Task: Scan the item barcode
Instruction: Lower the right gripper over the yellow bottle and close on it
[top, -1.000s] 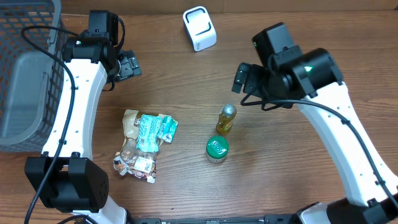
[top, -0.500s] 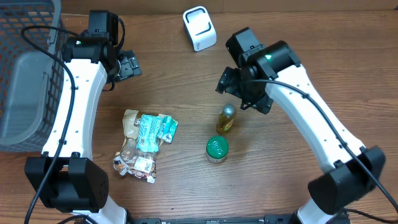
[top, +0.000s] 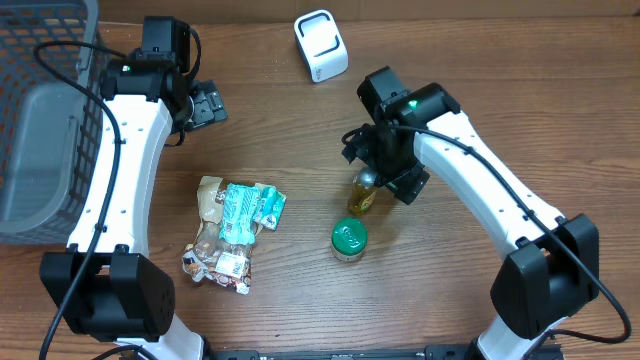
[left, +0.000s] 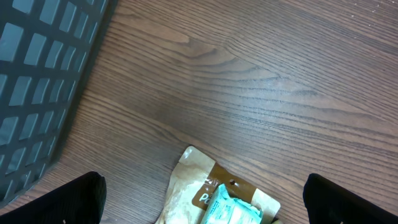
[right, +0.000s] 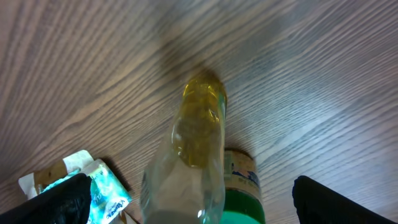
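Right wrist view: the released right pincer (right: 196, 202) hovers over the small yellow bottle (right: 200, 121), upright on the table (right: 311, 74) beside a green-lidded jar (right: 244, 190). Probably light, rigid, slick; grip its mid-body.

The table (top: 480, 60) in front of me is brown wood with a plain grain running across it; at its far edge, towards the middle, stands a white scanner (top: 321, 45), well apart from the rest; near the centre a yellow bottle (top: 362, 195) stands upright, and just beside it, on my side, sits a green-lidded jar (top: 349, 238); to my left of those lies a brown pouch (top: 212, 195), flat on the wood, with a teal packet (top: 245, 207) resting across it; at the far left is a dark mesh basket (top: 30, 60), though I cannot tell whether it sits on the table or just beside its edge.
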